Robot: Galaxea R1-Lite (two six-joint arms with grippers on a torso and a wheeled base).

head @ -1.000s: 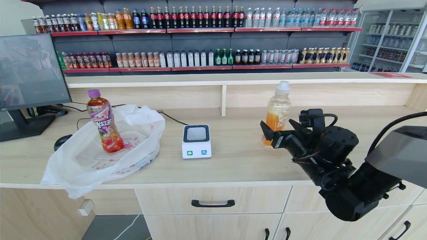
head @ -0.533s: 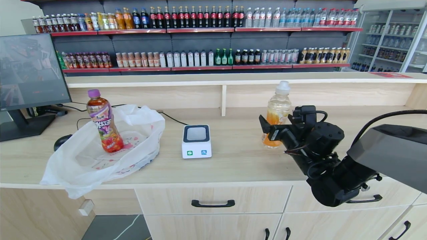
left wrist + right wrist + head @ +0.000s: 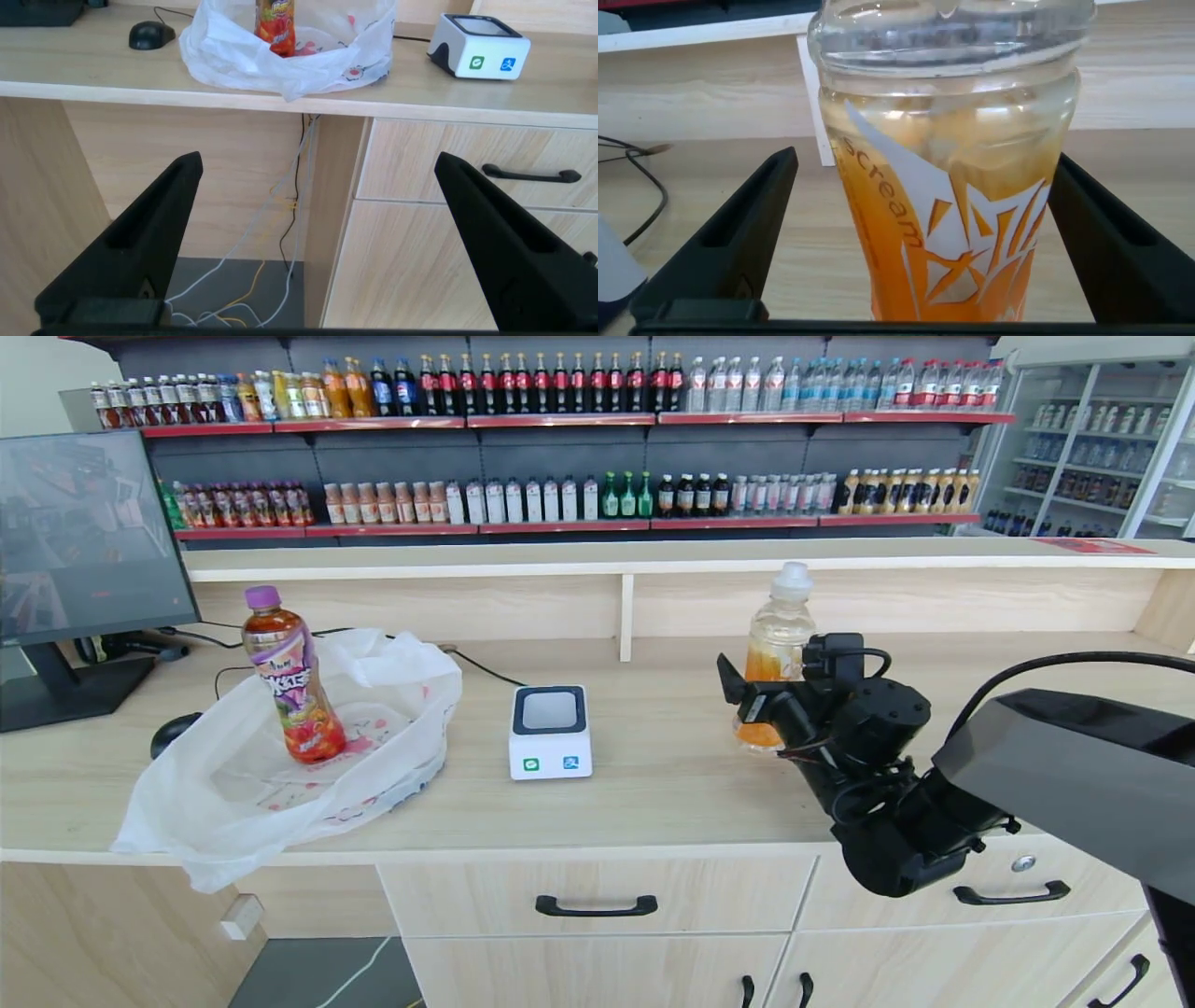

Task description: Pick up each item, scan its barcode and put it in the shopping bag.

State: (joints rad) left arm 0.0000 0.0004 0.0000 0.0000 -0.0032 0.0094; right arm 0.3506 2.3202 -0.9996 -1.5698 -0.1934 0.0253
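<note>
A clear bottle of orange drink with a white cap (image 3: 778,644) (image 3: 957,168) stands upright on the counter's right half. My right gripper (image 3: 747,695) (image 3: 924,243) is open, one finger on each side of the bottle's lower body, apart from it. A purple-capped juice bottle (image 3: 291,677) (image 3: 275,21) stands upright inside the white shopping bag (image 3: 271,775) (image 3: 290,56) on the left. The white barcode scanner (image 3: 550,731) (image 3: 478,47) sits mid-counter. My left gripper (image 3: 318,243) hangs open below the counter edge, in front of the cabinet.
A monitor (image 3: 84,569) and a black mouse (image 3: 173,733) (image 3: 149,35) sit at the far left, with cables (image 3: 485,665) behind the bag. A raised wooden ledge (image 3: 653,565) backs the counter. Drawers with black handles (image 3: 596,905) lie below. Drink shelves fill the background.
My right arm has moved level toward the orange bottle, bringing its open fingers around the bottle's lower part. Nothing else on the counter moved.
</note>
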